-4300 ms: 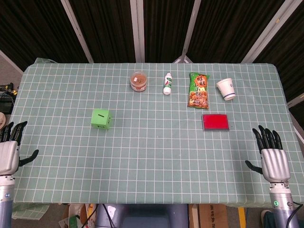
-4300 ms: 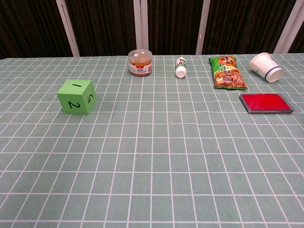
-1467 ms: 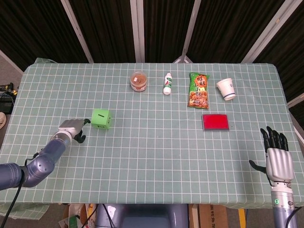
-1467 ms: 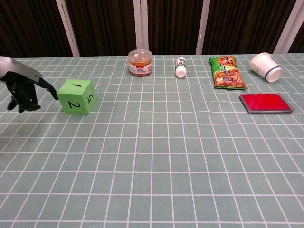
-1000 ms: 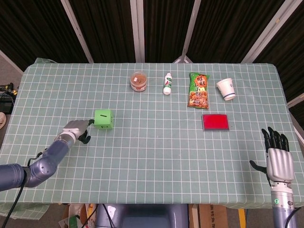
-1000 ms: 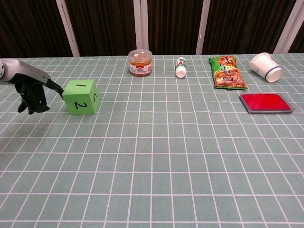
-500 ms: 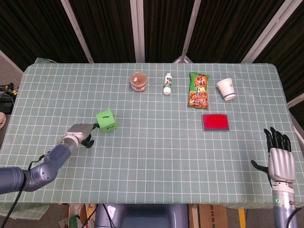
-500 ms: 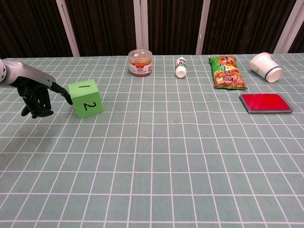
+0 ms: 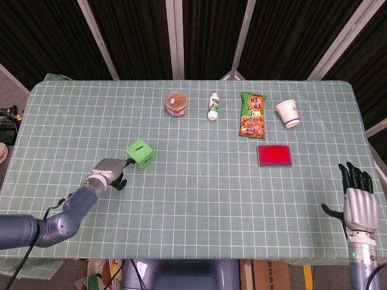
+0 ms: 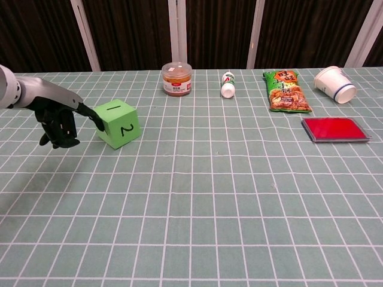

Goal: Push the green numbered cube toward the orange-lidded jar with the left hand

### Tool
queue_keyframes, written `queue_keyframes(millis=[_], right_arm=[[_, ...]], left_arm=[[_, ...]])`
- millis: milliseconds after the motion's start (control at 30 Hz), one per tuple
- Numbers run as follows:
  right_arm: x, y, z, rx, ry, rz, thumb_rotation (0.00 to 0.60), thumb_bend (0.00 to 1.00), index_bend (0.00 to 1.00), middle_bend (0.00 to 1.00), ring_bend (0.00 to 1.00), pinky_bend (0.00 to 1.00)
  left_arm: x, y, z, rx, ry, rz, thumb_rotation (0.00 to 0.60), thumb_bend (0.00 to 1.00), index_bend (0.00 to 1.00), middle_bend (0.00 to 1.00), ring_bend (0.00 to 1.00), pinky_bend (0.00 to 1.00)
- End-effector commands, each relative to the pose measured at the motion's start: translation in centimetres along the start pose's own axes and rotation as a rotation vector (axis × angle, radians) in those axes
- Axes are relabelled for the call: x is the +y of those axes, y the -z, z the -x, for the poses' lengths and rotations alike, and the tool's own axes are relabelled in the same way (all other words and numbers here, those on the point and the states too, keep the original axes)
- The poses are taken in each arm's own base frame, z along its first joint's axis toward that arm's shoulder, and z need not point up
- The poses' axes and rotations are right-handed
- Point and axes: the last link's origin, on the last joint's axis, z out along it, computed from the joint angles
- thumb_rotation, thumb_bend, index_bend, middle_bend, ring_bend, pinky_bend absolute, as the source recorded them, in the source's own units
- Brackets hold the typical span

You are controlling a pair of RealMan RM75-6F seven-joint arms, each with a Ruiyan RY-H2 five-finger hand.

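The green numbered cube (image 9: 140, 153) (image 10: 121, 123) sits left of the table's middle, turned at an angle, with a 1 on top and a 2 on its near face. My left hand (image 9: 110, 170) (image 10: 58, 118) is just left of it, one finger stretched out and touching the cube's left edge, the other fingers curled in. The orange-lidded jar (image 9: 176, 103) (image 10: 176, 79) stands at the back, beyond and to the right of the cube. My right hand (image 9: 359, 205) hovers at the table's near right edge, fingers spread, holding nothing.
Along the back stand a small white bottle (image 9: 213, 106), a green snack bag (image 9: 253, 115) and a tipped paper cup (image 9: 288, 113). A red flat box (image 9: 274, 154) lies in front of the bag. The green checked cloth (image 9: 199, 199) covers the table.
My left hand has moved right, pushing the cube right and slightly toward the jar; the cube has rotated. The right hand has barely shifted.
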Motion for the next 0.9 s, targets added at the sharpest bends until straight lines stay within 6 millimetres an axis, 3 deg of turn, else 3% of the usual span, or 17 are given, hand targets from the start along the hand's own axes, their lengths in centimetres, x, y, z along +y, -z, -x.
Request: queue_keyframes(millis=[33, 900], right_arm=[[0.0, 0.0, 0.0, -0.003, 0.0, 0.002, 0.6, 0.04, 0.07, 0.0, 0.0, 0.0], [0.0, -0.1, 0.3, -0.014, 0.01, 0.01, 0.6, 0.04, 0.07, 0.0, 0.0, 0.0]], left_arm=[[0.7, 0.0, 0.1, 0.005, -0.005, 0.011, 0.6, 0.65, 0.14, 0.75, 0.55, 0.57], [6.1, -1.8, -0.8, 0.092, -0.035, 0.049, 0.6, 0.64, 0.14, 0.75, 0.55, 0.57]])
